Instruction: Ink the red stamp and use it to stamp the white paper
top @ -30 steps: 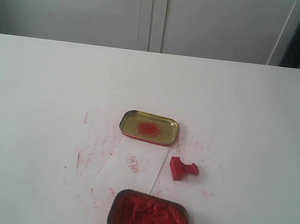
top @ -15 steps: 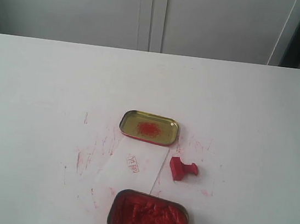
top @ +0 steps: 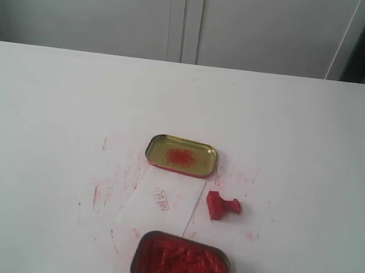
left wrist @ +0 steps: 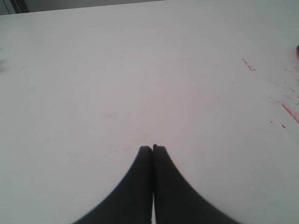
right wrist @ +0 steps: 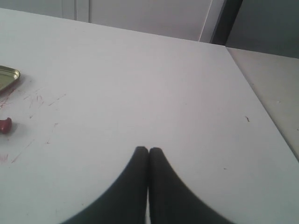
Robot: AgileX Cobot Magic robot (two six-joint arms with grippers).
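Note:
The red stamp (top: pixel 222 205) lies on its side on the table, just right of the white paper (top: pixel 161 205), which carries a small red mark. A tip of the red stamp (right wrist: pixel 4 125) shows at the edge of the right wrist view. My left gripper (left wrist: pixel 152 147) is shut with nothing in it, over bare white table away from the objects. My right gripper (right wrist: pixel 148 149) is shut and empty too, with the stamp well off to its side. Neither gripper appears in the exterior view.
A gold-rimmed tin of lumpy red paste (top: pixel 180 267) sits at the front edge, below the paper. Its gold lid (top: pixel 181 154) with a red smear lies behind the paper; the lid's rim (right wrist: pixel 8 77) shows in the right wrist view. Red smudges (top: pixel 102 192) mark the tabletop.

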